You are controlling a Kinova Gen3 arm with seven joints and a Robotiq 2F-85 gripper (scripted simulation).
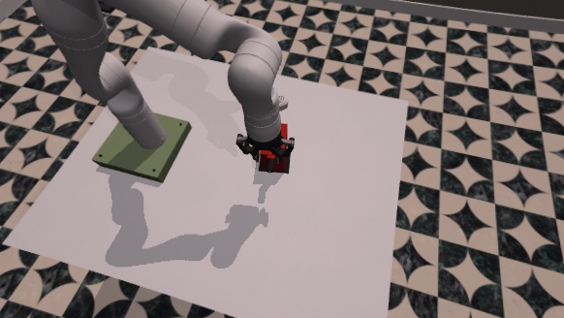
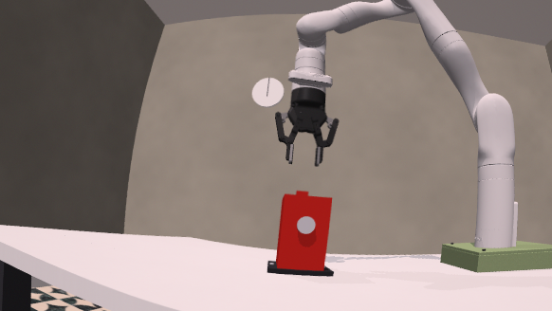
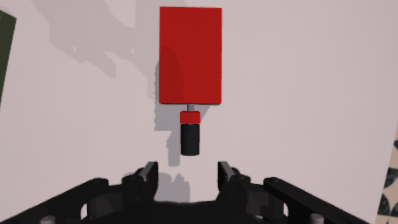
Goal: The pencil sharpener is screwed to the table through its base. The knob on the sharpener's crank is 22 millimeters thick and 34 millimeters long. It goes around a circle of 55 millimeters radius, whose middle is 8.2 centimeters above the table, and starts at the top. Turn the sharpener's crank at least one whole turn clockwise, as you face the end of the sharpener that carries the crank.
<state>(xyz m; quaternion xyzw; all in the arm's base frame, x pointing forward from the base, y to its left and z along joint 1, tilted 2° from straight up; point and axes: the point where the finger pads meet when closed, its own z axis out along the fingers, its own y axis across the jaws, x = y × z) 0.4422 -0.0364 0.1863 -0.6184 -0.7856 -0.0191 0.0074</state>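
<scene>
Red pencil sharpener (image 2: 303, 233) waits on the counter (image 2: 142, 270) while the half-spread, empty jaws hang above, so next they should drop and pinch the black knob (image 3: 190, 140) at 12 o'clock.

A bare test room set up as a robot workcell rather than a lived-in space. A plain white table (image 1: 339, 233) stands on a floor (image 1: 485, 145) of black-and-tan star-patterned tiles, with blank grey-brown walls (image 2: 199, 142) behind. Near the table's left edge in the top view, a green base plate (image 1: 167, 165) anchors the grey arm (image 2: 495, 156). A small white disc (image 2: 267, 92) marks the back wall.
</scene>
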